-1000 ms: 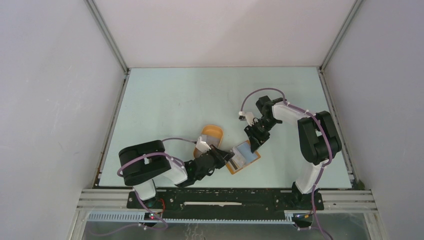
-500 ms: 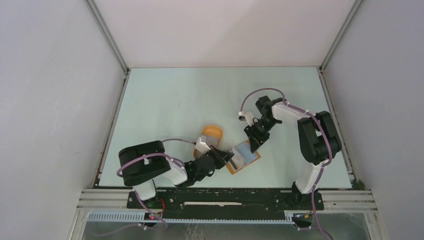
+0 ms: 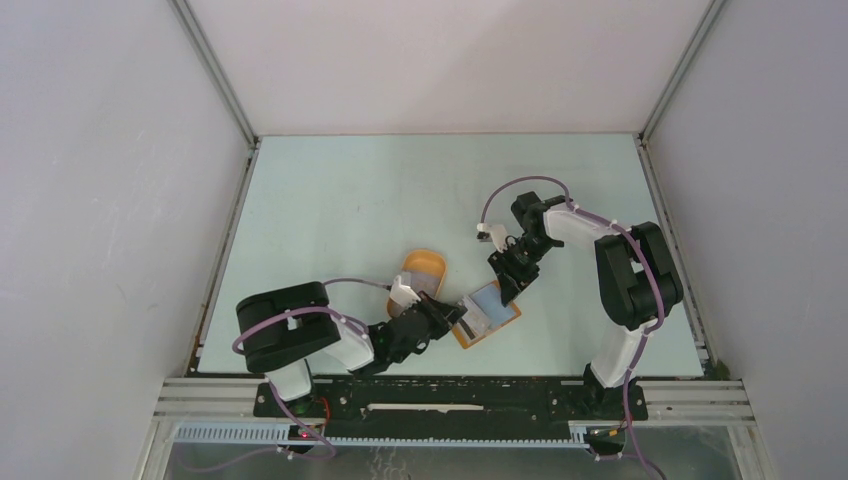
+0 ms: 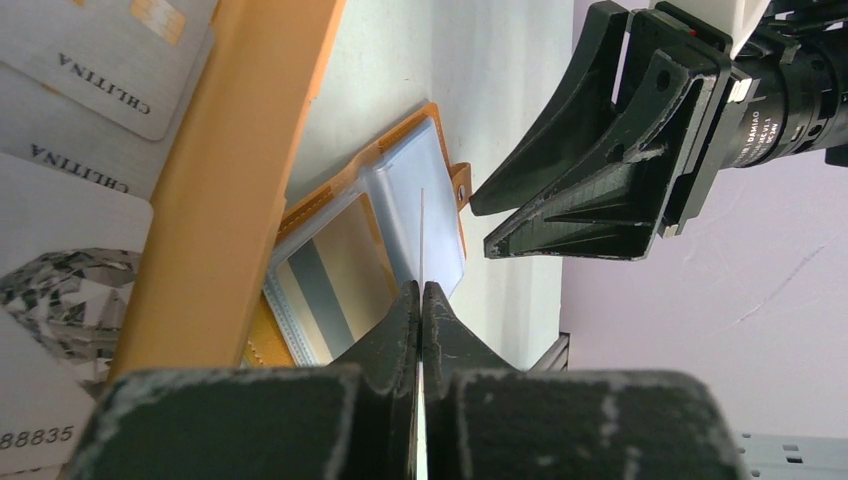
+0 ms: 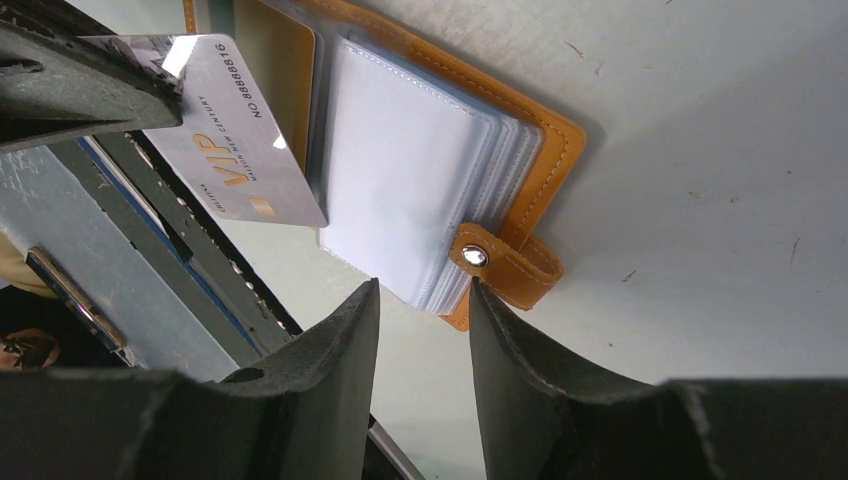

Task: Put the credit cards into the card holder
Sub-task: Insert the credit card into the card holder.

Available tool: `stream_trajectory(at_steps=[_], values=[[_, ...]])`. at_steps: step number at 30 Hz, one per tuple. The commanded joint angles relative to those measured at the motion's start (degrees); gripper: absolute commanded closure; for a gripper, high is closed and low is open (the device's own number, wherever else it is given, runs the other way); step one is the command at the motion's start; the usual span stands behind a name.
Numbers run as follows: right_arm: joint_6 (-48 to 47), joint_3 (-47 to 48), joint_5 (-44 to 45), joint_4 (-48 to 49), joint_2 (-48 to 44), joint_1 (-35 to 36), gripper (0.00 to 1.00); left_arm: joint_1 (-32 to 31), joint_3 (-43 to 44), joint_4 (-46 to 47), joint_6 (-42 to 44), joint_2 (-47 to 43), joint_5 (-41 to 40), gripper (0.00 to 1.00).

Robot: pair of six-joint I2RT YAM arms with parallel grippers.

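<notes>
Pale table [image 3: 330, 200], left gripper [image 4: 421, 290] pinching card [image 5: 235, 130], right gripper [image 5: 422, 290] spread, card holder [image 5: 400, 170] cropped

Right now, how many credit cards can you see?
4. Three cards overlap in the orange tray; one card is pinched in the left end effector, at the open wallet. Others may be hidden.

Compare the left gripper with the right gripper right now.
The left gripper is shut on a credit card; the right gripper is open and empty. The left gripper's tips point at the card holder; the right gripper's are beside its snap tab. Both are black.
</notes>
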Motion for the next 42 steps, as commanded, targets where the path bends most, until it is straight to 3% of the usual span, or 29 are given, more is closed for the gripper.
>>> stream_trajectory(at_steps=[1,34,42], values=[[-1.01,1.37,-0.18,-0.38,-0.71,0.46,0.53,-0.46,-1.81,0.51,-0.71,-1.58,-2.46,1.0],[-1.17,1.4,-0.27,-0.47,-0.87,0.7,0.53,-0.18,0.43,2.53,-5.73,5.65,-0.34,1.0],[-1.25,1.35,-0.33,-0.52,-1.0,0.78,0.53,-0.08,2.41,-1.32,-6.25,5.49,0.78,1.0]])
